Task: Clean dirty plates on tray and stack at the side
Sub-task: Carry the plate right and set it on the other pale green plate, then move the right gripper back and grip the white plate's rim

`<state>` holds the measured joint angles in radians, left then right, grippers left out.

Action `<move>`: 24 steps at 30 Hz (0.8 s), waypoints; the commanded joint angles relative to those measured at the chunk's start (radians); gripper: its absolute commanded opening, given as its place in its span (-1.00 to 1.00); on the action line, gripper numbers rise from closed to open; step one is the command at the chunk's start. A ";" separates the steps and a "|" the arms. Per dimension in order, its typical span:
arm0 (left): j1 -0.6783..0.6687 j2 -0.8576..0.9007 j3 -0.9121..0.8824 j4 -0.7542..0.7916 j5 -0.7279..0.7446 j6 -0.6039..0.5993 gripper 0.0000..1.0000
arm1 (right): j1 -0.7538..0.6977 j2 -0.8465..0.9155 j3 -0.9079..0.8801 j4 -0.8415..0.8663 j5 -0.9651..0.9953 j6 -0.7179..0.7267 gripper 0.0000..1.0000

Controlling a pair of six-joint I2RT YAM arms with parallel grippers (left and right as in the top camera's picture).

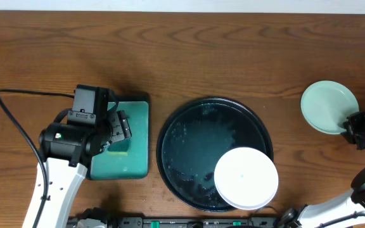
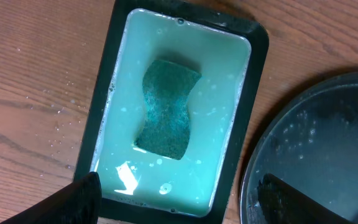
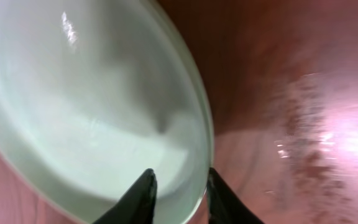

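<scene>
A white plate (image 1: 246,178) lies on the front right part of the large black tray (image 1: 192,142), whose wet surface carries teal smears. A pale mint-green plate (image 1: 328,106) rests on the table at the far right, off the tray. My right gripper (image 1: 353,130) is at that plate's near edge. In the right wrist view the gripper (image 3: 179,180) stands open a little, straddling the rim of the mint plate (image 3: 86,106), one finger over the inside and one outside. My left gripper (image 2: 179,186) is wide open and empty above the near end of the green sponge tray (image 2: 253,43).
A green sponge (image 2: 166,109) lies in pale soapy water in the green rectangular tray (image 1: 135,114), left of the black tray (image 2: 328,137). A black cable (image 1: 18,120) loops over the table at far left. Water droplets speckle the wood beside the sponge tray.
</scene>
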<state>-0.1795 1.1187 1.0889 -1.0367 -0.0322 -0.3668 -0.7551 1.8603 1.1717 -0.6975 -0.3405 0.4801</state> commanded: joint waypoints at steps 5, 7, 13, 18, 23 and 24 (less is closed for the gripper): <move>0.003 0.005 0.011 -0.003 -0.013 -0.001 0.63 | 0.092 -0.200 0.018 -0.042 -0.080 -0.101 -0.11; 0.003 0.005 0.011 -0.003 -0.013 -0.001 0.62 | 0.140 -0.317 0.018 -0.093 0.009 -0.100 -0.05; 0.003 0.005 0.011 -0.002 -0.013 -0.001 0.62 | 0.362 -0.619 0.018 -0.246 0.142 -0.110 -0.30; 0.003 0.005 0.011 -0.003 -0.013 -0.002 0.62 | 0.547 -0.716 0.018 -0.348 0.130 -0.042 0.43; 0.003 0.005 0.011 -0.006 -0.012 -0.001 0.62 | 0.694 -0.719 0.016 -0.608 0.156 0.053 0.86; 0.003 0.005 0.011 -0.006 -0.012 -0.001 0.62 | 0.710 -0.718 0.015 -0.650 0.157 0.063 0.99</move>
<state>-0.1795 1.1194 1.0889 -1.0386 -0.0326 -0.3668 -0.1040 1.1378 1.1831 -1.2671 -0.2134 0.4622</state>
